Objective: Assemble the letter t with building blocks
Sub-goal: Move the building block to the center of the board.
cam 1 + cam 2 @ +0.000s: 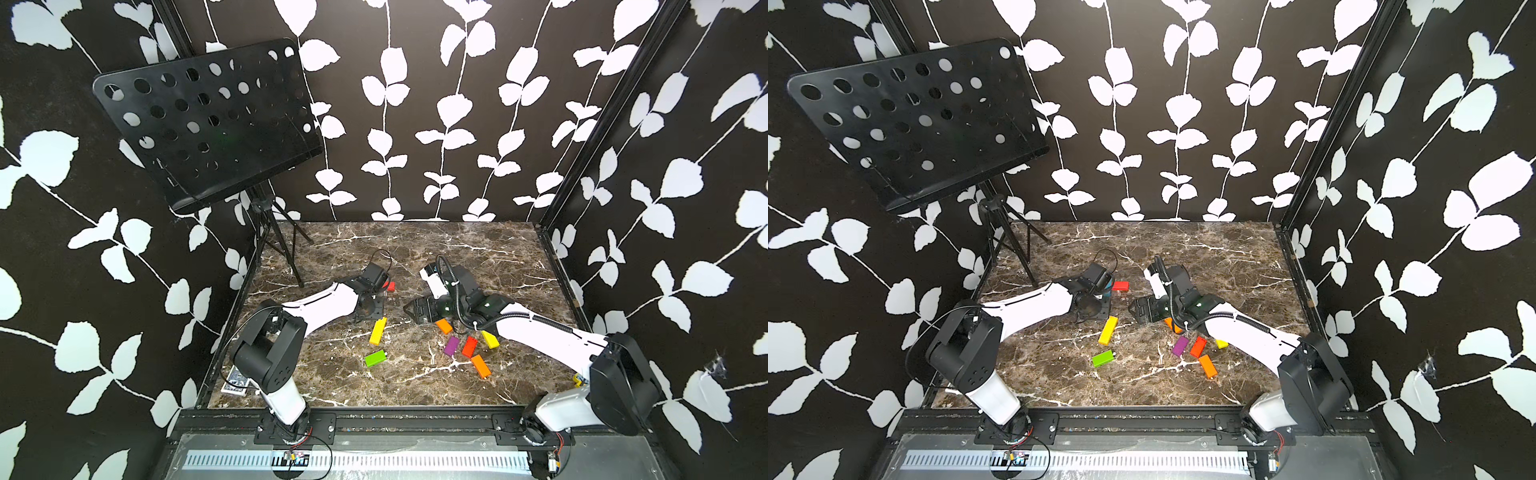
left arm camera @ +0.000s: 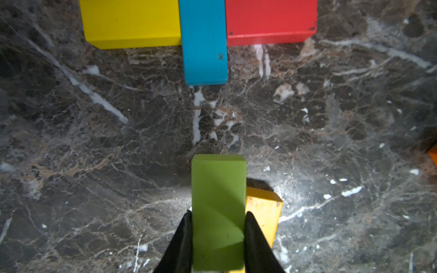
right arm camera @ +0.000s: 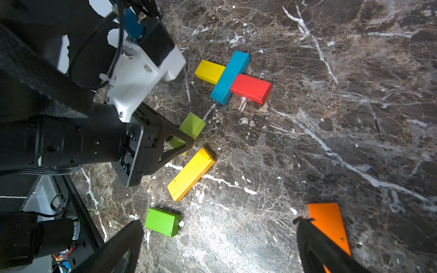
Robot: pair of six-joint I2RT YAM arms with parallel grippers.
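Observation:
A partial letter t lies on the marble: a blue bar with a yellow block and a red block against its two sides, also shown in the left wrist view as blue bar, yellow block and red block. My left gripper is shut on a green block, in line with the blue bar and a gap short of its end. A long yellow block lies just beside it. My right gripper stands open over bare marble between a second green block and an orange block.
Loose blocks lie under the right arm: orange, purple, red, orange, yellow. A black music stand and its tripod legs occupy the far left corner. Patterned walls close in three sides.

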